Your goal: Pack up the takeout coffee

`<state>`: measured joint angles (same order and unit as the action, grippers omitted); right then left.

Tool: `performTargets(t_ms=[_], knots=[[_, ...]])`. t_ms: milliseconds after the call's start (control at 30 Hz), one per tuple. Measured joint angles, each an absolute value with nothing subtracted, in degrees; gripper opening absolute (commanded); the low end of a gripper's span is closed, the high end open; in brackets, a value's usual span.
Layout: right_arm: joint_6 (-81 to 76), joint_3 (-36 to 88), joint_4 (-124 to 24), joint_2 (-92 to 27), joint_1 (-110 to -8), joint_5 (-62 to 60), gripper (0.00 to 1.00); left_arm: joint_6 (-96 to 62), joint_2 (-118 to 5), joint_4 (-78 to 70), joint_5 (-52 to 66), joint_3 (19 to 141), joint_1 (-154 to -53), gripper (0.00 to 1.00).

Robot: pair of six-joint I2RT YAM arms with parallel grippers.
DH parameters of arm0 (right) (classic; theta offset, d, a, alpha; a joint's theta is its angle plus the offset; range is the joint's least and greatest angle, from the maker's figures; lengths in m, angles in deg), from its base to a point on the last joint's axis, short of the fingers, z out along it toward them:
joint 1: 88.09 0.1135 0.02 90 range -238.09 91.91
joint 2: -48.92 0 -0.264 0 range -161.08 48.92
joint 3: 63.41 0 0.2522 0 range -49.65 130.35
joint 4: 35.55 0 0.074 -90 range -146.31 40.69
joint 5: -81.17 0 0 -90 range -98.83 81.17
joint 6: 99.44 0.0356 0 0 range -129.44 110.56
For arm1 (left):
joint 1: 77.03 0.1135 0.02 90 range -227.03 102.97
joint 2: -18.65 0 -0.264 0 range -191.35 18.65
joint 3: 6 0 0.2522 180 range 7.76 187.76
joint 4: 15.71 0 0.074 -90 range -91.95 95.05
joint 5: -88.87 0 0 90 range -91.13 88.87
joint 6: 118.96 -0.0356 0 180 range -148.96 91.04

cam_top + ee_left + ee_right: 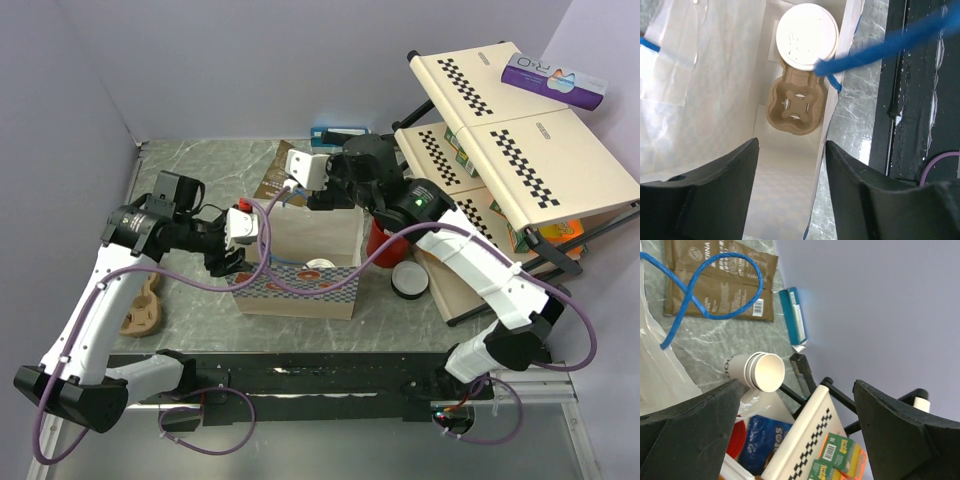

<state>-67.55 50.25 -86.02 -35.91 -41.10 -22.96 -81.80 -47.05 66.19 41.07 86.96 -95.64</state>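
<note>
Left gripper (790, 150) spread wide and empty, we look down into the bag (710, 110): the coffee (807, 36) stands inside, at the carrier's (794, 107) 12 o'clock end. Our right gripper (796, 390) gapes wide, empty too.

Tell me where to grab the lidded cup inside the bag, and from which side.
Take the cup across its round white lid's rim, probably from straight above. It stands upright in a pulp carrier deep in the bag, whose walls close off its sides, so only the top shows.
</note>
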Motion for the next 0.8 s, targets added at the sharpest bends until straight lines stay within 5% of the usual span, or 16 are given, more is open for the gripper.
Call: performTargets(t_ms=[267,800], knots=[[-61.54,57.18,-91.46,-38.97,-41.85,-19.66,0.99,-78.61,-46.30,64.68,42.60,90.24,-95.64,0.79],[-54.52,63.76,-95.79,-40.00,-42.46,-14.85,0.99,-71.51,-44.62,61.29,40.80,98.44,-95.66,0.84]])
